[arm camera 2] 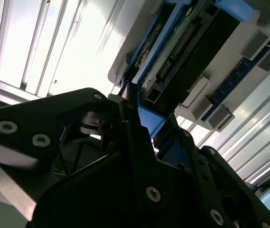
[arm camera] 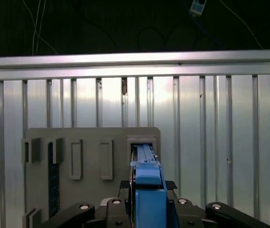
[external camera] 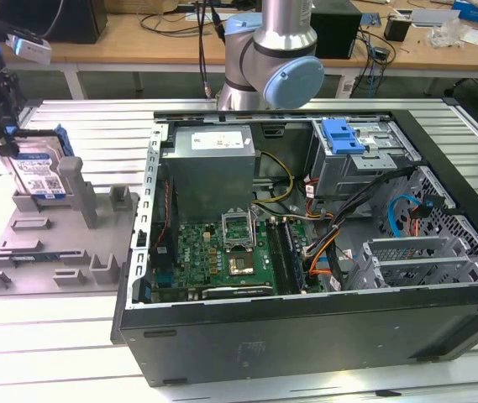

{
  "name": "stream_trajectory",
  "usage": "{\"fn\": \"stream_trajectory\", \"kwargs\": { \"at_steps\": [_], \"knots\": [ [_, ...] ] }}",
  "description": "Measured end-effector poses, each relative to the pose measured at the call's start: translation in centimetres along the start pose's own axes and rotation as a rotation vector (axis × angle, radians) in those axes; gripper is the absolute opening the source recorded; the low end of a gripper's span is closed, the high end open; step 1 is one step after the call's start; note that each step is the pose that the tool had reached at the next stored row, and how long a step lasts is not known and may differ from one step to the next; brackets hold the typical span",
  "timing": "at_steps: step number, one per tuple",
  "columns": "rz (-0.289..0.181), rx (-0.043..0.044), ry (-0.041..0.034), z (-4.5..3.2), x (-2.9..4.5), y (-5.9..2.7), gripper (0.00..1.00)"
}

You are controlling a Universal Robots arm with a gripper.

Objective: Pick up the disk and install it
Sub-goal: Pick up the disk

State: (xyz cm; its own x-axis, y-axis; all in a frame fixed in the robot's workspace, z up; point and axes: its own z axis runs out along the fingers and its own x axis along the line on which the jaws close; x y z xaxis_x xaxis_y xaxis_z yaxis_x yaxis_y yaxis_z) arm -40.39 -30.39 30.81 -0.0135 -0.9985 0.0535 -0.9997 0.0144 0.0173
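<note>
Over the grey fixture (external camera: 54,252), the end effector (external camera: 5,138) is clamped on the upright disk (external camera: 41,175).

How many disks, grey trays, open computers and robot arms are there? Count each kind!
disk: 1
grey tray: 1
open computer: 1
robot arm: 1
Total: 4

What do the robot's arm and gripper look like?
The arm is a silver metal tube with rounded grey joint housings and a round light-blue cap. The gripper is black and angular, built from flat plates dotted with small silver screw heads.
</note>
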Motion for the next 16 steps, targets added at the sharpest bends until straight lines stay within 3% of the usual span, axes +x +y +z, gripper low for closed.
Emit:
{"fn": "stream_trajectory", "kwargs": {
  "at_steps": [16],
  "knots": [
    [0.000, 0.0001, 0.0000, -1.56, 0.08, 0.03, 0.36]
  ]
}}
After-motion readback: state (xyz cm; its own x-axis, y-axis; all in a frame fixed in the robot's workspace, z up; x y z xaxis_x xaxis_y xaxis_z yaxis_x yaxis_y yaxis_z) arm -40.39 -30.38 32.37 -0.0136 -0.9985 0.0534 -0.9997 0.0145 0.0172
